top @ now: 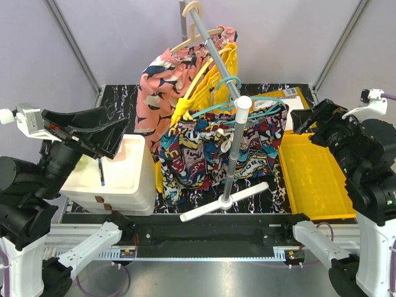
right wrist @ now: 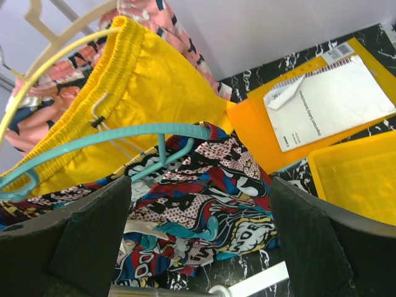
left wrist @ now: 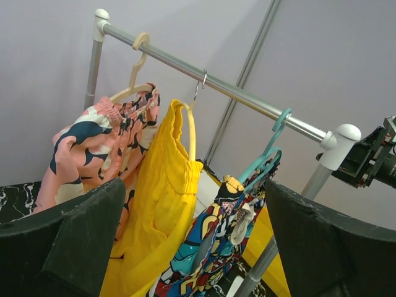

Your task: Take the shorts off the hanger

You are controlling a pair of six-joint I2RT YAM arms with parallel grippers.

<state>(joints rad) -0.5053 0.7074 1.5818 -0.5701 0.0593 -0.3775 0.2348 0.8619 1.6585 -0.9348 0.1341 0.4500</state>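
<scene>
Broadly, the black marbled counter [top: 120, 99] carries a grey clothes rail [top: 213, 52] running from the far side toward the arms. Nearest the arms hang the comic-print shorts [top: 210, 151], draped on a teal hanger [right wrist: 124, 133], their hem down at the counter. Behind them along the rail are the yellow shorts [top: 205, 91] on a yellow hanger, then a pink patterned pair [top: 154, 93] on a cream hanger. A yellow tray [top: 315, 179] lies to the right of the rail and a white bin [top: 124, 179] to the left. The left end effector [left wrist: 195, 192] hovers over the bin, jaws spread wide and empty, facing all three garments from the left, apart from them. The right end effector [right wrist: 199, 185] is likewise spread and empty, near the comic-print shorts' right side without touching them
</scene>
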